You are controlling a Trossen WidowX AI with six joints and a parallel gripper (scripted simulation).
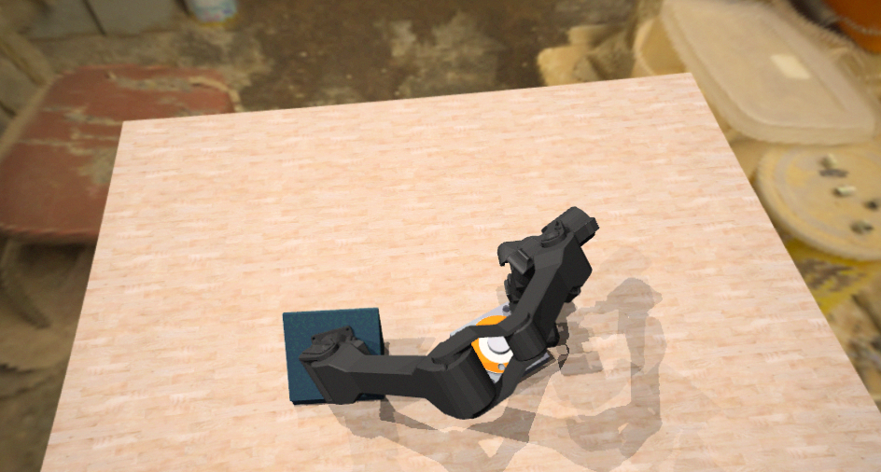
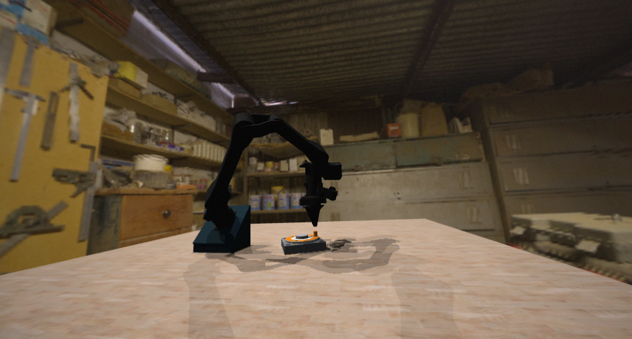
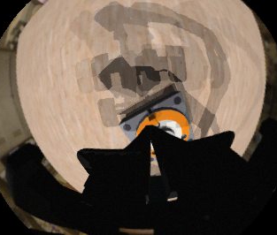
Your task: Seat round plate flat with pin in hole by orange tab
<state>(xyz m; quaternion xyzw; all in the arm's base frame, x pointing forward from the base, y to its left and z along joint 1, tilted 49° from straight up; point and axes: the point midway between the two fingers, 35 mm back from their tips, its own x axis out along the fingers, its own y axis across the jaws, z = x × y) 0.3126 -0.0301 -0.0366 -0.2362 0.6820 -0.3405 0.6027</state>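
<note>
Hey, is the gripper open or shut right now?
Shut on nothing. The gripper tapers to one closed point above the orange plate, with a gap between them.

Bright light on the table (image 1: 395, 179), w/ big blocky gray shadows by the arm. Room behind is dim & blurry. Wrist pic is round, black at edges.

The arm (image 2: 270, 135) is matte black throughout, built of blocky, angular links with rounded joint housings. It rises from a dark blue wedge-shaped mount (image 2: 223, 236). The gripper (image 2: 314, 221) is black too, its fingers tapering to a point.
</note>
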